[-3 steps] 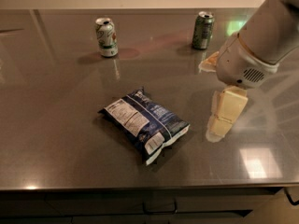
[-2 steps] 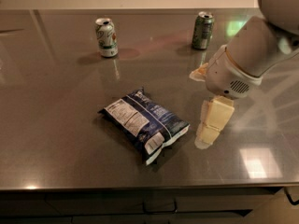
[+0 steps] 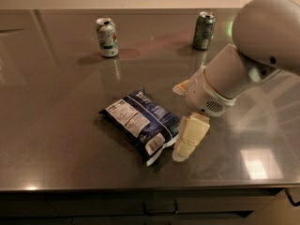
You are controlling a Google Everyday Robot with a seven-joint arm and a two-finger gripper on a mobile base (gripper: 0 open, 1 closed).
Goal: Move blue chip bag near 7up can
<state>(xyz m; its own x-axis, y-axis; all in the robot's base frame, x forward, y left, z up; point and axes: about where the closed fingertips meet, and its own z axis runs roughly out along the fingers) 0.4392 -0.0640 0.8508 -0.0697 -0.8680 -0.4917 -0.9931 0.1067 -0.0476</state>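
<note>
The blue chip bag (image 3: 138, 122) lies flat near the middle of the table, white label panel up. The 7up can (image 3: 107, 36), pale with green and red markings, stands upright at the back left, well apart from the bag. My gripper (image 3: 178, 123) is low over the table at the bag's right edge and is open. One cream finger (image 3: 190, 138) is beside the bag's near right corner, and the other fingertip (image 3: 180, 87) shows behind it. The gripper holds nothing.
A dark green can (image 3: 204, 30) stands upright at the back right, behind my arm (image 3: 262, 46). The dark metal table (image 3: 56, 125) has its front edge close below the bag.
My arm has moved left and nearer the bag, bringing the gripper from well right of the bag to its right edge. The bag and cans have not moved.
</note>
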